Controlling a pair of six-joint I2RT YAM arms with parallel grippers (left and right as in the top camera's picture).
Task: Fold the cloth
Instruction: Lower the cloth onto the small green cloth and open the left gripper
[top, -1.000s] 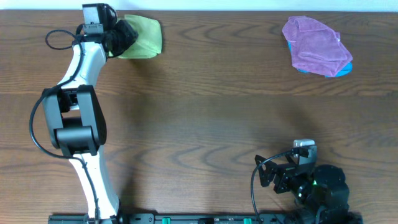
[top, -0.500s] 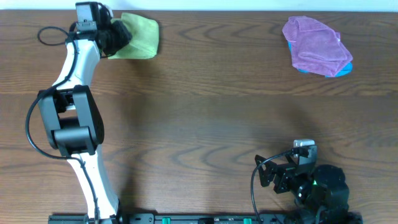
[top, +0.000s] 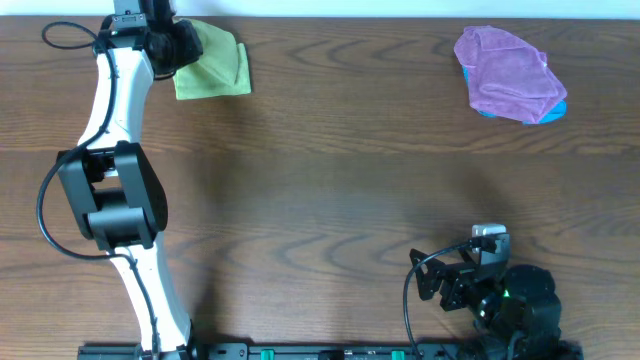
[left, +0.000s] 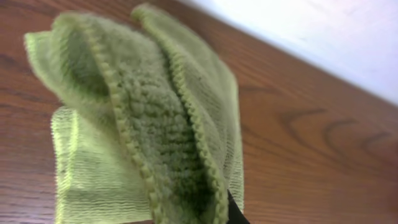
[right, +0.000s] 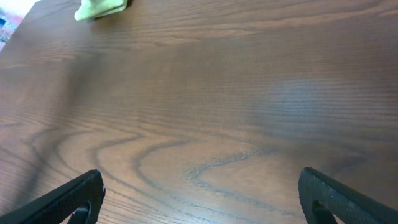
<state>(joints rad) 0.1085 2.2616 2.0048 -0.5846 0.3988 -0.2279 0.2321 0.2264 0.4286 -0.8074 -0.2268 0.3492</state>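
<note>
The light green knitted cloth lies at the far left corner of the dark wooden bench, close to the far edge. The white-and-black left arm reaches out along the left side to it. The left jaws sit over the cloth's left edge.

In the left wrist view the same cloth fills most of the picture. Its layers are bunched into upright pleats that converge toward the bottom of the frame, where a sliver of a black finger shows. The left jaws look closed on the gathered edge, though the fabric hides most of them. A flat layer of the cloth rests on the bench below.

The right arm is tucked low at the near right, well apart from the green cloth. Its two black fingers stand wide apart, so the right jaws are open and hold nothing.

A crumpled purple cloth sits at the far right on a blue item.
</note>
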